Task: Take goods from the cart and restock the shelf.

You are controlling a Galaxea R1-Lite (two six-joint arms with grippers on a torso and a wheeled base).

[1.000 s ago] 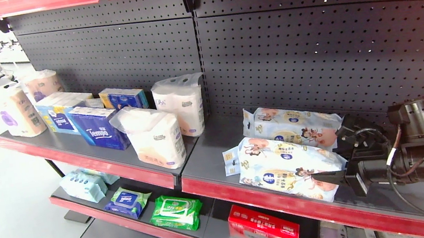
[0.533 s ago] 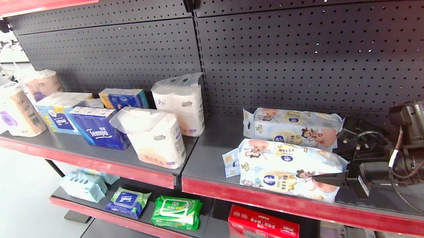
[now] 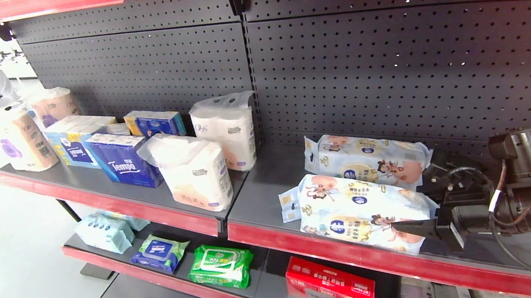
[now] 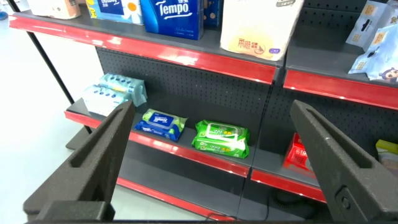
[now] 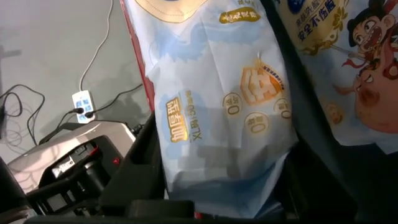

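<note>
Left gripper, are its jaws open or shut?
Open: the left gripper has its black jaws spread wide apart, with nothing held between them.

I see a white wordmark on the dark blue tissue pack [image 3: 123, 164], and gold-ringed characters beside vertical white print on the pale blue wipes pack [image 5: 217, 124].

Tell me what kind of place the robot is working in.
Most likely a shop aisle, perhaps a mock one: red-edged shelves backed by black pegboard, stocked with toilet roll packs, tissue packs and wet wipes.
</note>
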